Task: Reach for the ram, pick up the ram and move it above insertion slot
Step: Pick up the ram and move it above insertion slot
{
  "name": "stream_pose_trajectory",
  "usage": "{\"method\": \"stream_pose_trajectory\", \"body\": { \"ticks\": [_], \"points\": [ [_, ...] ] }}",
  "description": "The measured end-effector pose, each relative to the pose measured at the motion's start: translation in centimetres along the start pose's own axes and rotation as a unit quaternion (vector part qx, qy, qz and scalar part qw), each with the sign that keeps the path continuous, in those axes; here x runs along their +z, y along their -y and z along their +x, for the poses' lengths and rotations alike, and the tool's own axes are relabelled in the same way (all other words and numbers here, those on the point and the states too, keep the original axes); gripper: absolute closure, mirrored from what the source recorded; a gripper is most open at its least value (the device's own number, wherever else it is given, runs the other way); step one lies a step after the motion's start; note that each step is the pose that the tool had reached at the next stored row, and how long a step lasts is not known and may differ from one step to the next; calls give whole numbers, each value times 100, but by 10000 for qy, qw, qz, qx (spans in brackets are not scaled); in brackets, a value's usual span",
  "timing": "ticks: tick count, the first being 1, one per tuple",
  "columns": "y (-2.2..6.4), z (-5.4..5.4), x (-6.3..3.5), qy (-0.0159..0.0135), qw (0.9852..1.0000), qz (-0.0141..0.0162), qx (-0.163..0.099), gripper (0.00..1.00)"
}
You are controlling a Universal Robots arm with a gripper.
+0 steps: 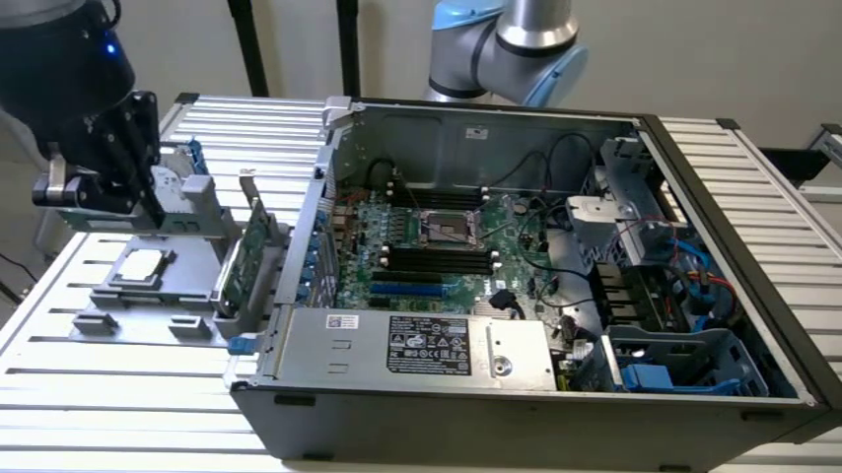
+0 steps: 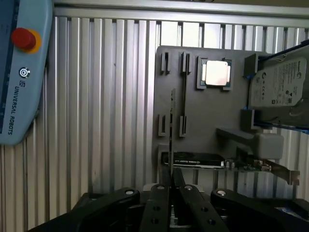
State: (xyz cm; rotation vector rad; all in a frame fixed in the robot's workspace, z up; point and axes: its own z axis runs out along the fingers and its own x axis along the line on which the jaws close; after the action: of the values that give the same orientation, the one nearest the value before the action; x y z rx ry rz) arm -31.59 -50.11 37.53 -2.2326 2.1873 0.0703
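**Gripper clamped on the ram above the parts tray**

I see my gripper (image 2: pixel 170 193) pinched onto one thin stick, the ram (image 2: pixel 172 126), which runs edge-on from between the two fingers (image 2: pixel 157 205) out over the grey parts tray (image 2: pixel 203 130). In the exterior view the gripper (image 1: pixel 112 197) hangs at that view's left, above the same tray (image 1: pixel 145 296) and well apart from the computer case (image 1: pixel 526 266).

On the tray I count one square processor chip (image 2: pixel 216 73) in its pocket, one hard drive (image 2: pixel 280 87) in a blue-edged holder, and one expansion card (image 2: pixel 227 162) with a metal bracket. Beside the ram sit narrow upright holders (image 2: pixel 183 94); I cannot tell whether the ram touches them.

One teach pendant (image 2: pixel 19 72) with one red stop button (image 2: pixel 23 38) lies on the slatted metal table (image 2: pixel 96 106). Inside the open case, the one green motherboard (image 1: pixel 435 246) shows its dark memory slots (image 1: pixel 435 261), too small for me to count.
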Motion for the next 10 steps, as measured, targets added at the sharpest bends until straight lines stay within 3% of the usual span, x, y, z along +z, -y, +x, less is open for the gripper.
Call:
{"method": "stream_pose_trajectory", "body": {
  "ticks": [4, 10],
  "points": [
    [180, 2, -176, 37, 10000, -5, -5, 86],
    [450, 5, -245, 112, 9999, -8, -6, 86]
  ]
}}
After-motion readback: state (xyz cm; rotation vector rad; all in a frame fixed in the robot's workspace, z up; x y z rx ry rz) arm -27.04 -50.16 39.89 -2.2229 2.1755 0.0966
